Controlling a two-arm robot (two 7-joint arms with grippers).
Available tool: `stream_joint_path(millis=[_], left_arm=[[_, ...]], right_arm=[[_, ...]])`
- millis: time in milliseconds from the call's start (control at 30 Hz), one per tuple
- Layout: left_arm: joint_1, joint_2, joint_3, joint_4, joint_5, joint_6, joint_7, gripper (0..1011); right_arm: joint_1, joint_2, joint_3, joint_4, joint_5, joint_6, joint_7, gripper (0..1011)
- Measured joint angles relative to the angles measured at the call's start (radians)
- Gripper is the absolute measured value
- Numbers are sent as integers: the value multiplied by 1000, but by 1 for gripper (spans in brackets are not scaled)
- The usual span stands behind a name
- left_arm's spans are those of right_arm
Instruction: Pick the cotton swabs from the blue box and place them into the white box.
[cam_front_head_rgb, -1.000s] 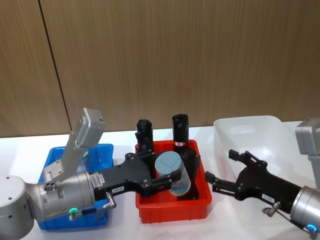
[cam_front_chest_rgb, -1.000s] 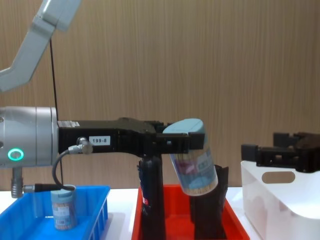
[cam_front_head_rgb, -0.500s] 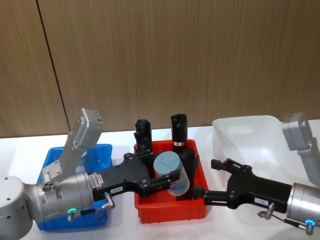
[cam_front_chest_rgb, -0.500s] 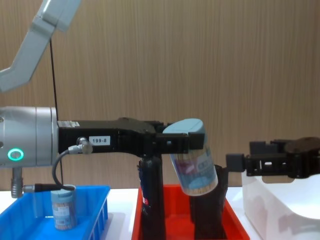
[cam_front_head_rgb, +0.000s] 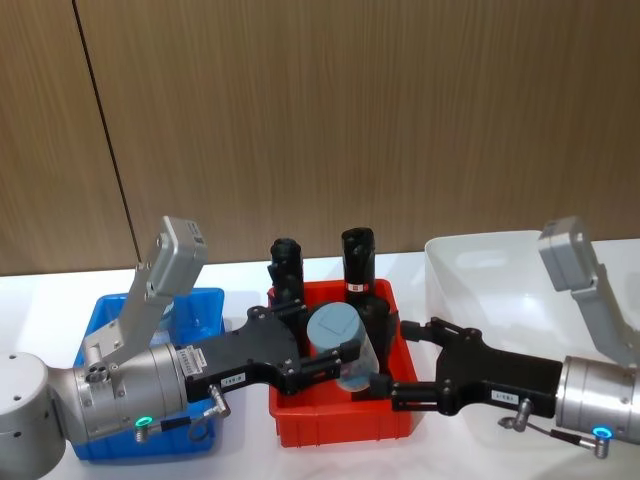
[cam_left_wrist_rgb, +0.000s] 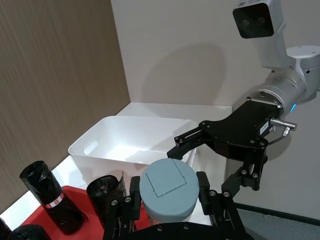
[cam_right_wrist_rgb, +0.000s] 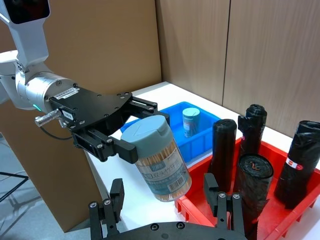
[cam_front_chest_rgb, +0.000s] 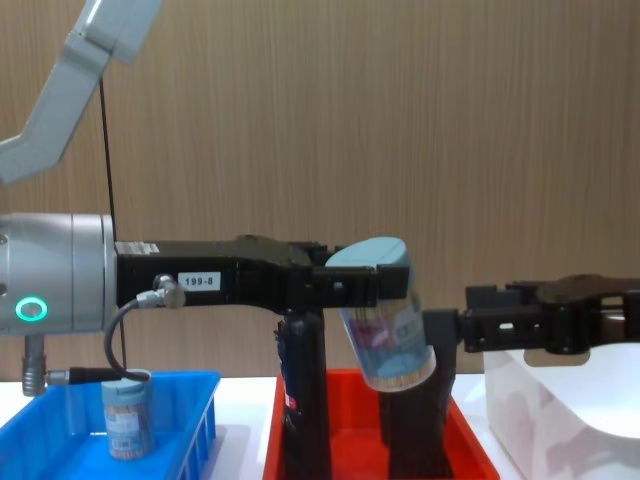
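One jar (cam_front_head_rgb: 338, 330) is hanging tilted over the red bin (cam_front_head_rgb: 345, 425), your left jaws clamping its lid; your right jaws are gaping just beside it; releasing early would be dropping it there.

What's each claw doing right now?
Left claw: shut on a cotton swab jar, over the red bin.
Right claw: open, close beside that jar.

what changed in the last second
The right tool, open, moved from beside the white smooth plastic bin leftward over the red plastic bin, up to the clear cotton swab jar with the pale blue lid. The left tool stayed shut on that jar; the second jar stayed in the blue ribbed bin.
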Motion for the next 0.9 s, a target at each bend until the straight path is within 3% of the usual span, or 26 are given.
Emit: stream_joint_path(millis=[900], left_arm=[[0, 0, 0, 0, 0, 0, 0, 669]], right_arm=[[56, -40, -59, 67, -38, -10, 34, 1002]])
